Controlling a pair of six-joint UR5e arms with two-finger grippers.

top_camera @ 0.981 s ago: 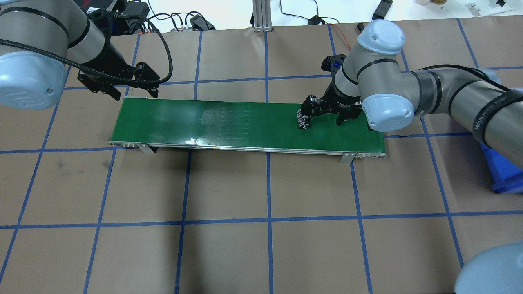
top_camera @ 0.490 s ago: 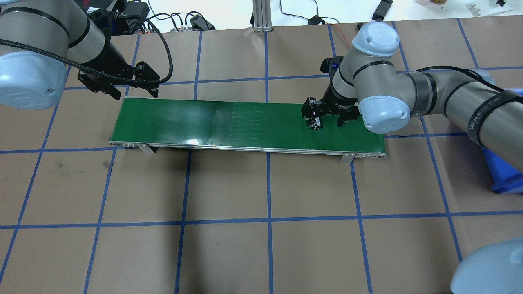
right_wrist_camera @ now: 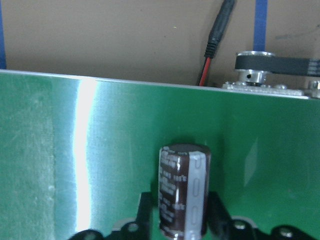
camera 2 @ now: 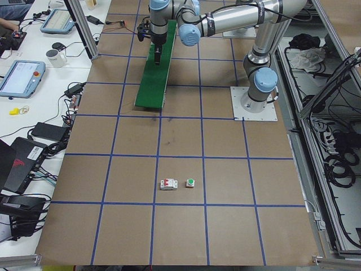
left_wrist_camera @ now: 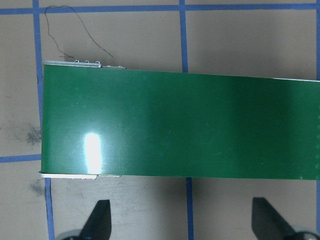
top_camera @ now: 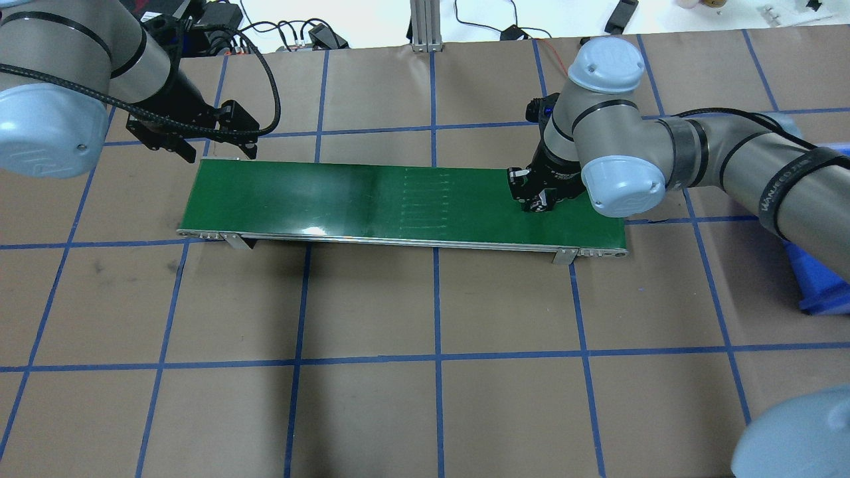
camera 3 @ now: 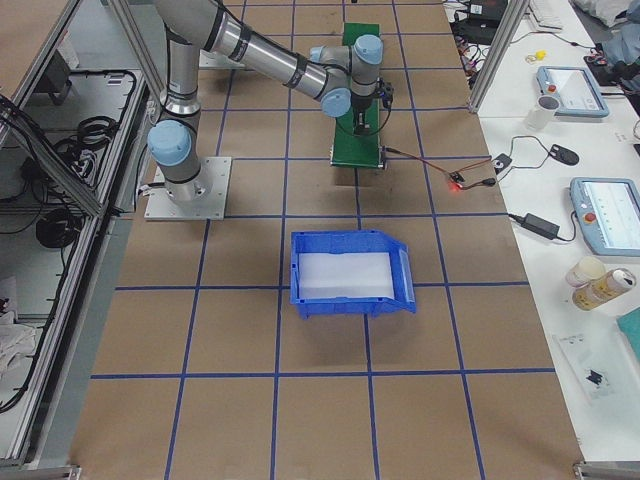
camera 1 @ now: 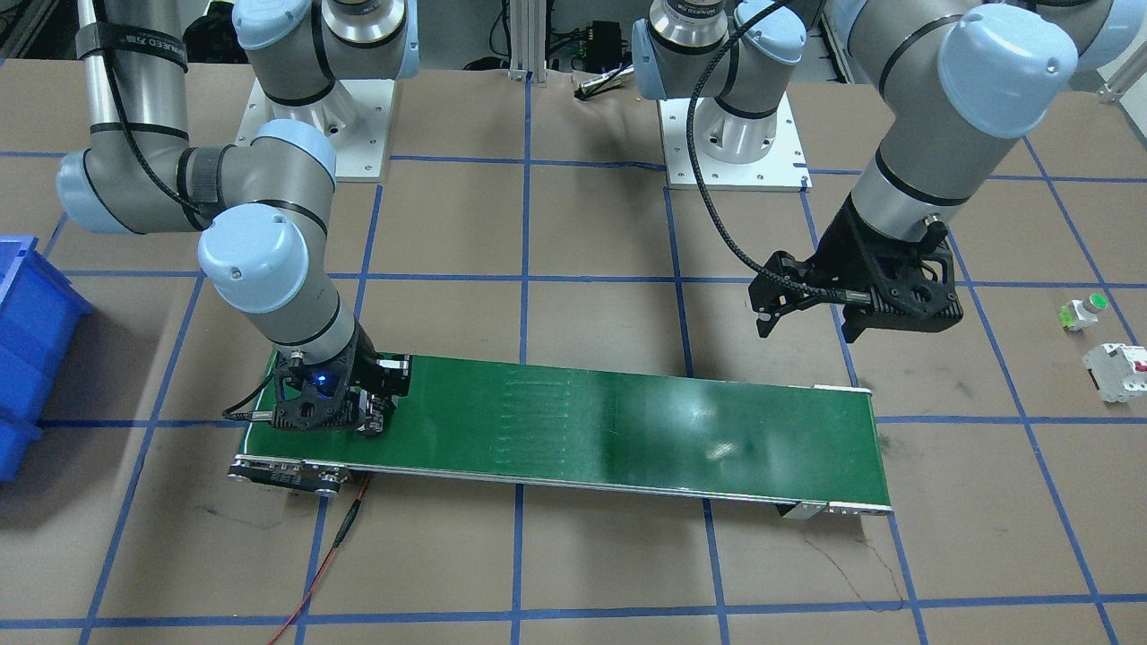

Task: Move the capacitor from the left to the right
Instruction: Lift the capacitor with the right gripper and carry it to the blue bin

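Note:
The capacitor, a stubby dark reddish-black cylinder with a pale grey stripe, lies on its side on the green conveyor belt near its right end. My right gripper is down on the belt and closing on the capacitor; it also shows in the front-facing view. My left gripper is open and empty, hovering just off the far edge of the belt's left end. In the left wrist view its fingertips stand wide apart beside the bare belt.
A blue bin sits on the table past the belt's right end. A white breaker and a small green-capped part lie on the table past the belt's left end. A red wire runs from the belt's motor end.
My right gripper's fingers are closing from wide apart onto the capacitor while shifting right along the belt. The faint marks on the belt have drifted right. The left arm has not moved.

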